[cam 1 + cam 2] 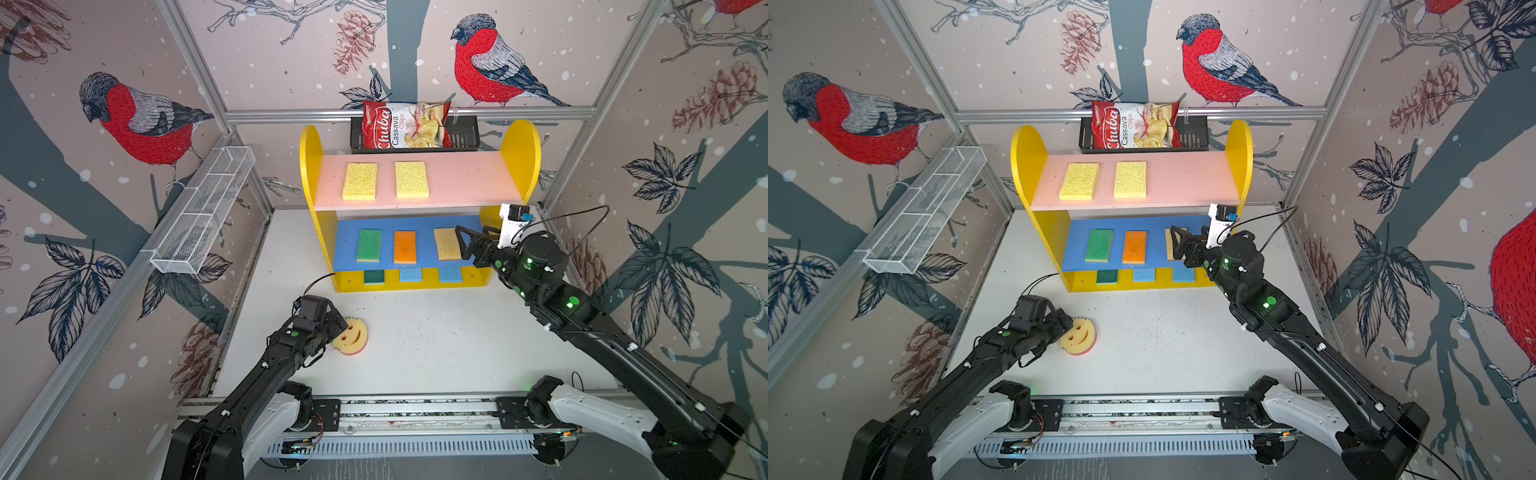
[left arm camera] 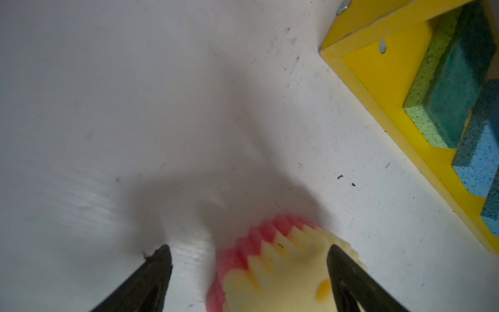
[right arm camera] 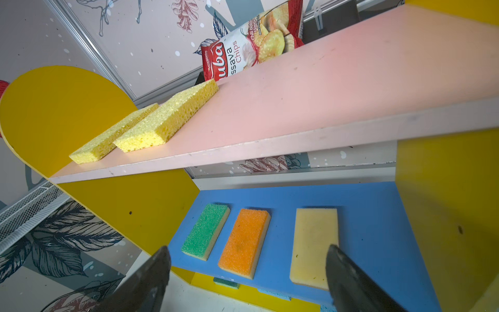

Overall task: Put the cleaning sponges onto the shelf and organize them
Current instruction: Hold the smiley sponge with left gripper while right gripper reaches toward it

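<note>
left claw [image 2: 249, 247] spread wide – smiley sponge [image 2: 286, 256] partly between tips, right claw [image 3: 248, 248] spread too, tan sponge [image 3: 314, 237] beside one tip

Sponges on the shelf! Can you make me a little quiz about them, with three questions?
1. True or false: the smiley sponge is already on the shelf.
2. How many yellow sponges lie on the pink top board?
3. Which sponge on the blue board is nearest the right gripper? A green, B orange, C tan sponge.
Key: 1 false, it lies on the table; 2 two; 3 C.
</note>
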`<state>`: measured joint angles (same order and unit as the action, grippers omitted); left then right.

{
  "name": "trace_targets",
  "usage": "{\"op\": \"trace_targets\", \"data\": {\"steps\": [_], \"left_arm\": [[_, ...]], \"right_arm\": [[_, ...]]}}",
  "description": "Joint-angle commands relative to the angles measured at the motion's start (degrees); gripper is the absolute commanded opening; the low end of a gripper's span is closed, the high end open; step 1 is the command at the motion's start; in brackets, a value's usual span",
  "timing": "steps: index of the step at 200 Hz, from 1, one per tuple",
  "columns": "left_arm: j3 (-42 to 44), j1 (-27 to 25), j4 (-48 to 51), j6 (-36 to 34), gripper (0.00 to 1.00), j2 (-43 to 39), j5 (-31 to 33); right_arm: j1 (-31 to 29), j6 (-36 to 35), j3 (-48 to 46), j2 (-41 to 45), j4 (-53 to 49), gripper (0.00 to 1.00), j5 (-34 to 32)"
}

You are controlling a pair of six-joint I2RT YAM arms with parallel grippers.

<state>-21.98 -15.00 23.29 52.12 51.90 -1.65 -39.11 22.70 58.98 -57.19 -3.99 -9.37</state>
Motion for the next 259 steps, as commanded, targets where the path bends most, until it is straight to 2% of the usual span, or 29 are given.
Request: {"op": "trace_targets", "data": {"steps": [1, 32, 71, 94, 109, 127, 143, 180, 220, 231, 259], "left_arm": [[1.18, 0.1, -5.43, -0.3, 0.89, 0.51, -3.76], [3.55, 0.05, -10.35, 0.19, 0.86, 2.18, -7.07], [5.89, -0.02, -12.23, -0.54, 0.82, 4.08, -7.43], [6.49, 0.02, -13.53, -0.86, 0.68, 4.44, -7.95], [6.13, 0.04, -13.53, -1.29, 0.57, 4.29, -8.03], [5.79, 0.0, -13.89, -1.58, 0.42, 3.83, -8.84], [5.65, 0.03, -14.67, -1.67, 0.37, 3.71, -9.51], [5.48, 0.06, -15.87, -2.37, 0.25, 4.17, -10.2], [5.84, 0.05, -16.7, -3.05, 0.17, 4.26, -11.01], [5.93, 0.05, -16.57, -3.38, 0.17, 4.11, -11.09], [6.3, 0.01, -16.17, -3.86, 0.17, 3.33, -11.01]], "right_arm": [[0.64, 1.68, -0.25, -1.13, 1.57, 0.89, 3.39], [0.73, 2.95, -0.53, -3.26, 1.95, 0.84, 7.01], [0.95, 3.57, 0.08, -5.26, 2.63, 0.78, 8.63], [0.89, 4.44, 0.17, -7.13, 2.5, 0.73, 10.22], [0.88, 4.55, -0.08, -7.91, 2.69, 0.59, 12.86], [0.25, 4.96, -2.17, -7.85, 4.75, 0.38, 14.54], [-1.6, 4.67, -4.09, -8.06, 5.95, 0.29, 14.05], [-8.68, 4.01, -6.86, -13.52, 4.01, 0.3, 11.12], [-13.94, 8.42, -8.25, -24.12, 5.93, 0.33, 16.01], [-15.81, 8.72, -7.85, -27.35, 6.94, 0.37, 17.23], [-20.29, 7.14, -3.6, -37.09, 5.13, 0.56, 18.9]]}}
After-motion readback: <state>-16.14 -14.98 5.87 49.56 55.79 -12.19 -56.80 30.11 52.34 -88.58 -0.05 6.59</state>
